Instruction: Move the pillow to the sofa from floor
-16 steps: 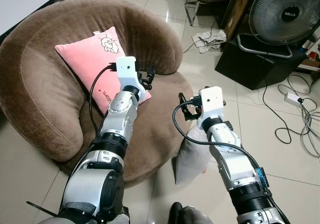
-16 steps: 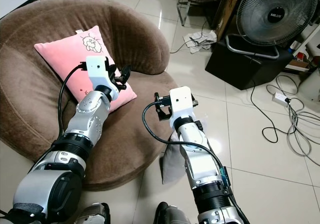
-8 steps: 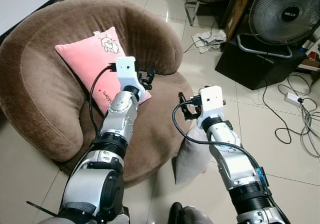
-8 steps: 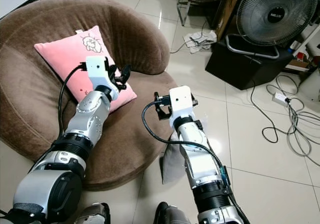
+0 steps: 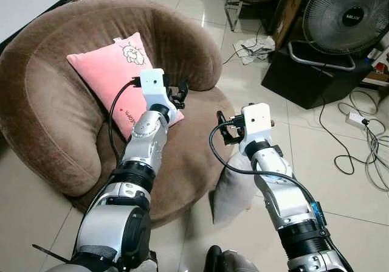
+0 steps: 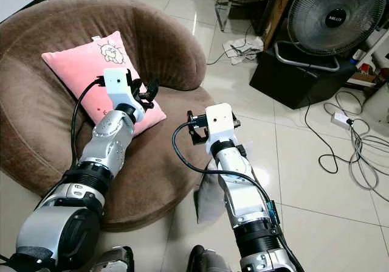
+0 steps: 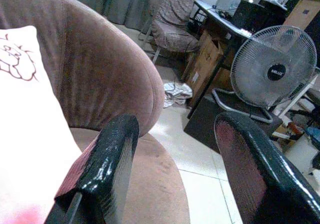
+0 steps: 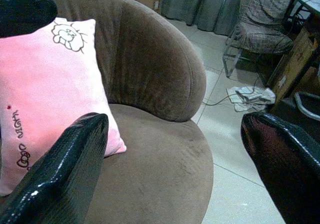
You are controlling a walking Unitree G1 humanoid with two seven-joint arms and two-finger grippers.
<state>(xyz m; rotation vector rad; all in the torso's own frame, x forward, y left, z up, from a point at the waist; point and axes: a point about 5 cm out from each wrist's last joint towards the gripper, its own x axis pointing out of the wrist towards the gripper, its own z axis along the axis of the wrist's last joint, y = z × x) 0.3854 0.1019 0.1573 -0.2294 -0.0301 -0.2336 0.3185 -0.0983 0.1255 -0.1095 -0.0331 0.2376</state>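
Observation:
A pink pillow [image 5: 112,77] with a cartoon print leans against the back of the round brown sofa [image 5: 55,120]. A grey pillow [image 5: 234,187] lies on the tiled floor against the sofa's right front, partly hidden under my right arm. My left gripper [image 5: 179,94] hovers open just past the pink pillow's lower right corner, holding nothing. My right gripper [image 5: 223,131] is open over the seat's right edge, above the grey pillow. The left wrist view has the left gripper [image 7: 175,129] aimed past the end of the sofa back. The right wrist view has the right gripper [image 8: 175,134] facing the seat and the pink pillow [image 8: 45,83].
A standing fan [image 5: 345,16] sits on a black box [image 5: 310,71] at the right. Cables and a power strip [image 5: 358,123] trail over the floor in front of it. A crumpled cloth [image 5: 255,48] lies behind the sofa, near a chair [image 7: 175,21].

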